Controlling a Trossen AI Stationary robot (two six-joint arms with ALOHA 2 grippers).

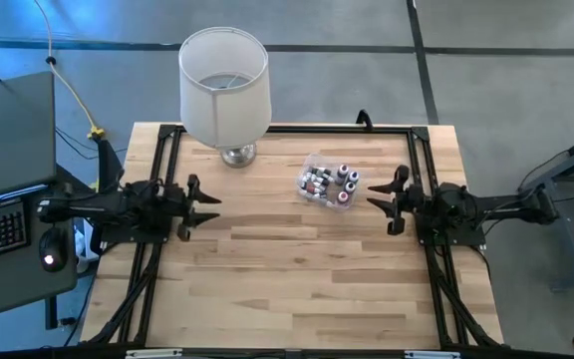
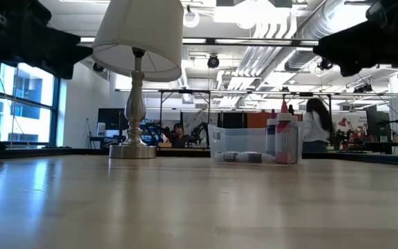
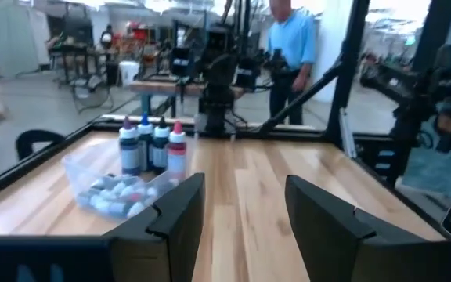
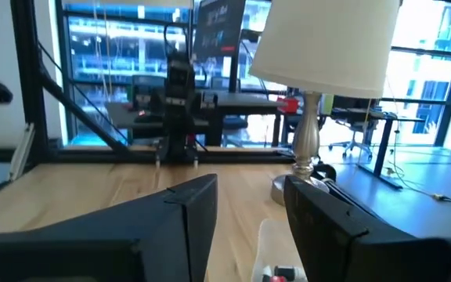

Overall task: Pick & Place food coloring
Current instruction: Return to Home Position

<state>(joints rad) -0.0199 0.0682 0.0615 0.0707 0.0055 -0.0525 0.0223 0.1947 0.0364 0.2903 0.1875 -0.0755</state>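
Note:
The food coloring bottles sit inside a clear plastic tub near the table's far middle: several stand upright, others lie on the tub's floor. The low view shows the tub with upright bottles. My left gripper hovers open at the table's left side, well away from the tub. My right gripper hovers open just right of the tub, touching nothing. In the right wrist view a bottle's red part shows between the fingers.
A table lamp with a white shade and silver base stands on the far edge, left of the tub. Black frame rails run along the table's sides. People stand in the room beyond. Bare wood fills the near half.

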